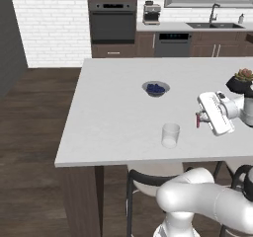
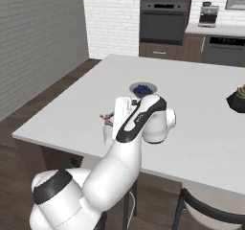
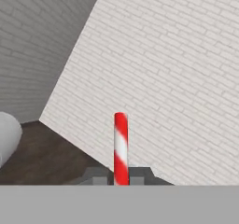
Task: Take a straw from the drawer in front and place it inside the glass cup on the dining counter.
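The white robot arm with dark joints bends upward from its base, its forearm reaching out level. The two-finger gripper points sideways, jaws closed on a thin red-and-white striped straw.

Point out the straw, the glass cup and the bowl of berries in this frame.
straw (image 3: pixel 121 148): hand view, middle of its striped shaft.
glass cup (image 1: pixel 170 135): left base view, its clear side wall.
bowl of berries (image 1: pixel 148 87): left base view, its grey rim at the left.
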Robot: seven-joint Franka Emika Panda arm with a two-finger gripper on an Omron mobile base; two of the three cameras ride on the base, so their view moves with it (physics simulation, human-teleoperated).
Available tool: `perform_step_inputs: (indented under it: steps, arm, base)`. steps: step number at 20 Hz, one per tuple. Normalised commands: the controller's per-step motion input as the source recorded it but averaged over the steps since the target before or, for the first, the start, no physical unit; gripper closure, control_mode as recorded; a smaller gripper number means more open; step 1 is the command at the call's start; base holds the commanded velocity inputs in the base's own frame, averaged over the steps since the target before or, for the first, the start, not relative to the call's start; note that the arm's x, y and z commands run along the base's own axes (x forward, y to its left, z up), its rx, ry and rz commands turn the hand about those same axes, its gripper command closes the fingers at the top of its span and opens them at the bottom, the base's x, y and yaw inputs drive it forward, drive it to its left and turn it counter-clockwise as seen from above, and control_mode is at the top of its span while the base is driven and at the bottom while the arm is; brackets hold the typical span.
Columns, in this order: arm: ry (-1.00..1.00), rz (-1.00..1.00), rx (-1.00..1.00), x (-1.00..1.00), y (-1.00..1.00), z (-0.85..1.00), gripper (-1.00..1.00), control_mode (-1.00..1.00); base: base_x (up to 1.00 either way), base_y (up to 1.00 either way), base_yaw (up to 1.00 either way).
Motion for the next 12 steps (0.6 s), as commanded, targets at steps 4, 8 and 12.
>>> perform_step_inputs:
  steps: [4, 8, 12]
  arm:
    - [0.10, 0.00, 0.04, 0.05, 0.22, 0.02, 1.00, -1.00]
    - [0.08, 0.00, 0.04, 0.08, 0.06, 0.00, 1.00, -1.00]
    - [0.03, 0.01, 0.08, 0.17, 0.00, 0.08, 1.00, -1.00]
  base:
    - [0.00, 0.00, 0.00]
    - [0.00, 0.00, 0.00]
    - [0.00, 0.00, 0.00]
